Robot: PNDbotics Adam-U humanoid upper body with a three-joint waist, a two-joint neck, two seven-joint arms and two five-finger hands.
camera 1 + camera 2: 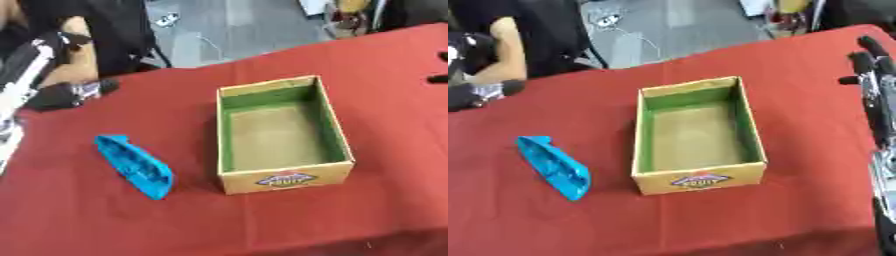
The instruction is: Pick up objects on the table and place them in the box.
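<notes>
A blue boat-shaped plastic object point(134, 166) lies on the red table point(79, 220), left of the box. The cardboard box point(282, 181) with green inner walls stands open at the middle, and only its brown floor shows inside. My left hand point(63, 95) hovers at the table's far left edge, well behind the blue object and apart from it. My right hand point(866, 59) is at the right edge, open with fingers pointing away, right of the box and holding nothing.
The table's far edge runs diagonally behind the box, with grey floor and clutter beyond it. My right forearm point(878, 150) runs down the right side. The table runs on below the box to the bottom of the view.
</notes>
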